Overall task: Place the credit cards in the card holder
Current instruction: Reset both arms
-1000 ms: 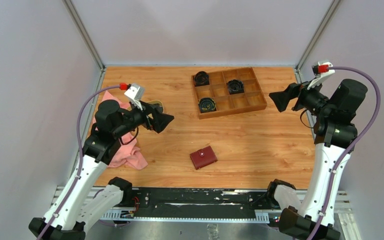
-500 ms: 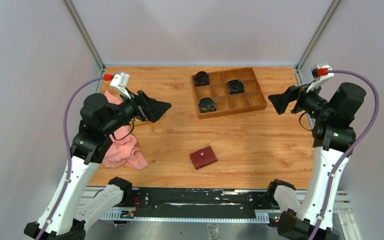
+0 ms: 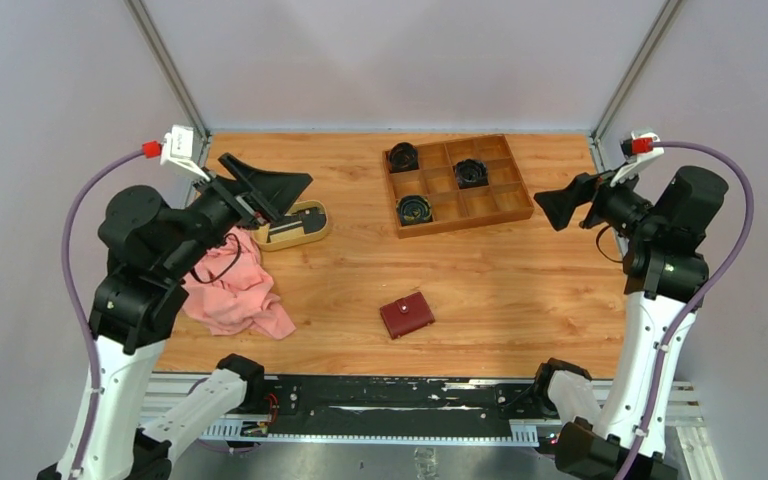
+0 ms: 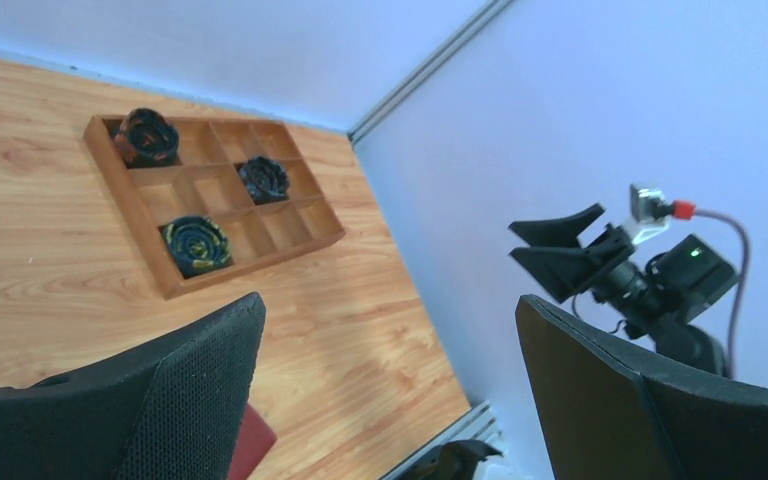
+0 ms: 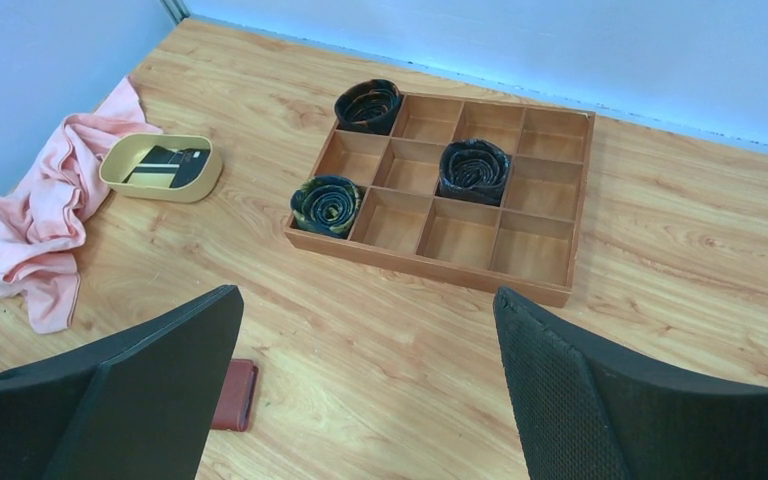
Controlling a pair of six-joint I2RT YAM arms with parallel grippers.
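The card holder [image 3: 406, 317] is lying on the tabletop [image 3: 520, 270], well apart from left fingers [image 3: 275, 185] and right fingers [image 3: 557, 203], both gaping wide, grasping nothing.

The left arm is standing tall with its elbow high, pointing the left gripper [image 3: 295, 190] rightward above the table, both fingers spread wide and holding nothing. The right arm is standing upright too, aiming the right gripper [image 3: 550, 208] leftward, jaws gaping and empty

arms [image 3: 650, 340]: white links, black joints | cables [image 3: 757, 215]: purple, red-capped | left hand [image 4: 388, 305], right hand [image 5: 367, 292]: black wedge fingers [image 5: 650, 400]
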